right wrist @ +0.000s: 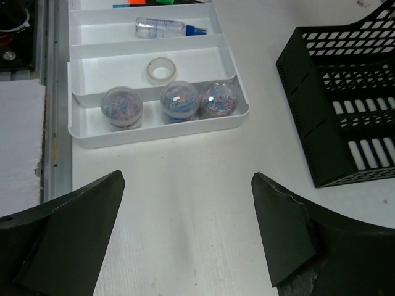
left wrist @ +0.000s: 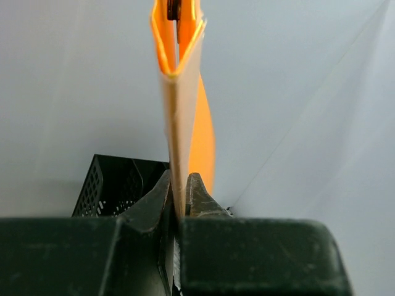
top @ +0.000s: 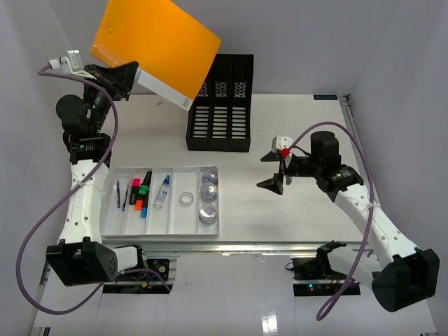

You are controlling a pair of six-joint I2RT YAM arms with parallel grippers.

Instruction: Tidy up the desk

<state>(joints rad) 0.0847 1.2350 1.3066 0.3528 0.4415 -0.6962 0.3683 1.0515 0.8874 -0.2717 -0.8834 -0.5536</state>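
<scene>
The left claw (top: pixel 133 78) pinches the folder (top: pixel 154 42) by one edge, high above the desk's (top: pixel 301 133) far-left corner. The rack (top: pixel 220 105) stands just right of it and lower (left arm nearer). The right claw (top: pixel 274 183) hangs spread, empty, well apart.

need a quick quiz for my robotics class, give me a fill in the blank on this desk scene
The left gripper is shut on an ___ folder. The right gripper has its fingers ___, holding nothing. The white tray holds ___ clear tubs of paper clips. The slotted file rack is ___.
Missing: orange; open; three; black.
</scene>
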